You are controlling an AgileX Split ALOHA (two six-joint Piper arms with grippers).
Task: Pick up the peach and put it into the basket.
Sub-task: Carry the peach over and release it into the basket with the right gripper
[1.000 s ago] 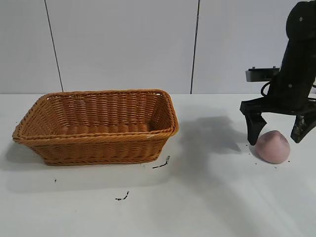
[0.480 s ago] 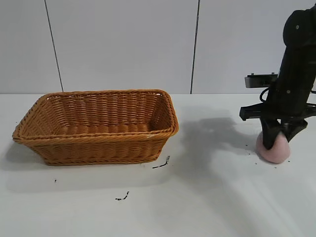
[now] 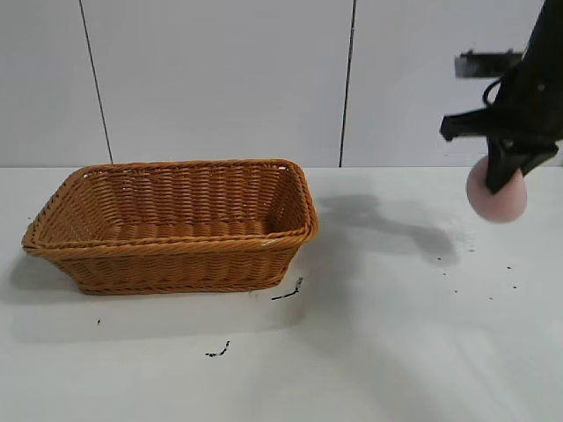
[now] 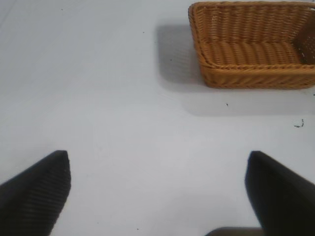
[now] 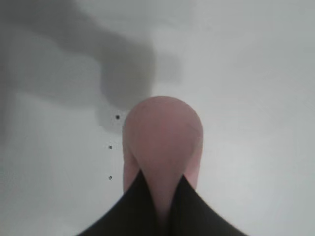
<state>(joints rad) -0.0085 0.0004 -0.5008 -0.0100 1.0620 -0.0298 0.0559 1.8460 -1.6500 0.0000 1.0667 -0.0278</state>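
The right gripper (image 3: 503,180) is squeezing the peach (image 3: 497,199) up high. It looks soft and light, so its round middle is best to hold.

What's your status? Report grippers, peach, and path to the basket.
Right gripper shut on the peach, held clear above the table. Left gripper open, idle over bare table. Basket empty, nothing standing between it and the peach.
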